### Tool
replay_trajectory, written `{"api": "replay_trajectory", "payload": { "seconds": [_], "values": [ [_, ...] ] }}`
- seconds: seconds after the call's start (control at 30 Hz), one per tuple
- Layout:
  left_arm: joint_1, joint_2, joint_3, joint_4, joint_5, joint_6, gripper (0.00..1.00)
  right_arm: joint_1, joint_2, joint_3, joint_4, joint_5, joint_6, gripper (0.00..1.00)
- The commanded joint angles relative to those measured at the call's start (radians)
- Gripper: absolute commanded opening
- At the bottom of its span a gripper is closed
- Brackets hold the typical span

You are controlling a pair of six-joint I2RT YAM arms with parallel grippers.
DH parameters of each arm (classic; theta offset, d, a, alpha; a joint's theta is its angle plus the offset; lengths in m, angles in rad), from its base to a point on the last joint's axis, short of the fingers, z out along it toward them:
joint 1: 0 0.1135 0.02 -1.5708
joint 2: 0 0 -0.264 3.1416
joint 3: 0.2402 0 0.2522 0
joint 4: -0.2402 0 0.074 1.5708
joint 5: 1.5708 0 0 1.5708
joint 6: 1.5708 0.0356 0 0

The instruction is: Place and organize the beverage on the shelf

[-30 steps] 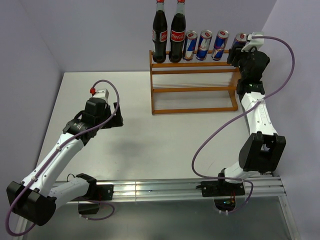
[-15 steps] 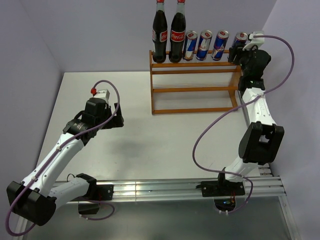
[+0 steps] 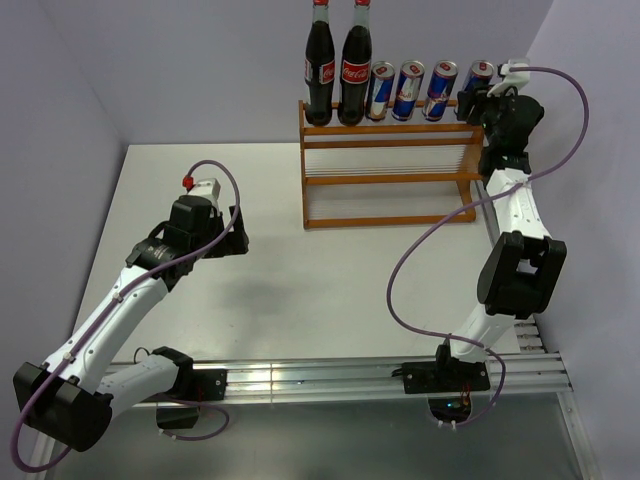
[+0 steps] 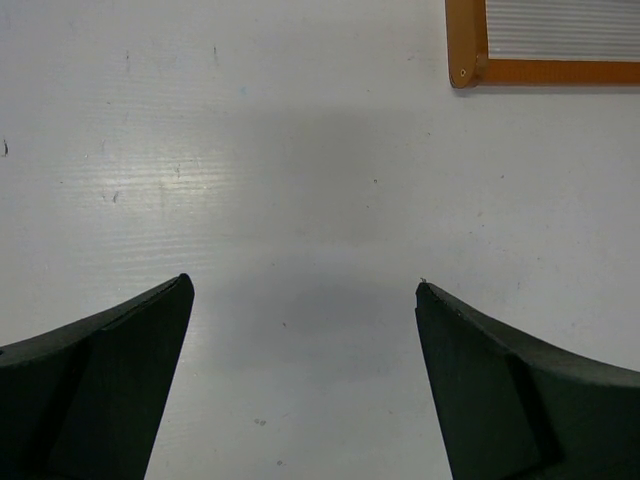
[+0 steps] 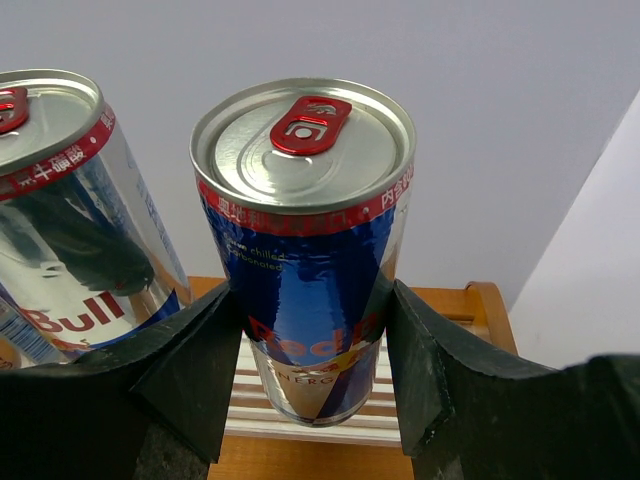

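Note:
Two dark cola bottles [image 3: 320,62] with red caps stand at the left end of the top tier of the orange-brown shelf [image 3: 385,178]. Three blue-and-silver cans [image 3: 409,90] stand beside them. My right gripper [image 3: 477,95] is shut on the fourth can [image 3: 479,76] at the shelf's right end. In the right wrist view both fingers [image 5: 190,370] press this can [image 5: 305,250] over the slats, and the neighbouring can [image 5: 70,200] stands to its left. I cannot tell whether the held can rests on the tier. My left gripper [image 3: 235,232] is open and empty above the table.
The shelf's lower tier [image 3: 390,215] holds nothing. The shelf's near left corner [image 4: 465,40] shows at the top right of the left wrist view, far from the left gripper [image 4: 303,290]. A wall stands close behind and to the right of the shelf.
My right arm has raised its elbow and carried the fourth can slightly forward, closer to the row of cans. The left arm has not moved.

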Motion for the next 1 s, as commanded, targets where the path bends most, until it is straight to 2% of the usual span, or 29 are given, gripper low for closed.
{"api": "replay_trajectory", "payload": {
  "seconds": [0.0,0.13,0.17,0.27,0.33,0.47,0.57,0.8,0.97],
  "values": [
    [0.006,-0.006,-0.002,0.038,0.016,0.019,1.0,-0.006,0.008,0.065,0.007,-0.033,-0.003,0.05],
    [0.006,-0.004,-0.002,0.04,0.017,0.019,1.0,-0.006,0.007,0.071,-0.004,-0.033,0.01,0.25],
    [0.008,-0.004,-0.004,0.038,0.019,0.019,1.0,-0.005,0.01,0.074,-0.013,-0.033,0.009,0.34],
    [0.006,-0.004,-0.004,0.04,0.019,0.019,0.99,-0.006,0.002,0.085,-0.027,-0.021,0.014,0.5],
    [0.008,-0.004,-0.004,0.038,0.022,0.019,1.0,-0.006,-0.005,0.074,-0.023,-0.01,0.014,0.52],
    [0.008,-0.004,-0.006,0.04,0.031,0.021,0.99,-0.013,-0.021,0.065,-0.032,-0.005,0.015,0.72],
    [0.008,-0.004,-0.006,0.041,0.037,0.022,1.0,-0.014,-0.028,0.065,-0.045,-0.004,0.015,0.76],
    [0.008,-0.003,-0.007,0.041,0.041,0.022,0.99,-0.017,-0.064,0.043,-0.07,0.008,0.009,0.79],
    [0.008,-0.006,-0.005,0.04,0.031,0.019,1.0,-0.02,-0.107,0.008,-0.087,0.007,-0.009,0.91]
  ]
}}
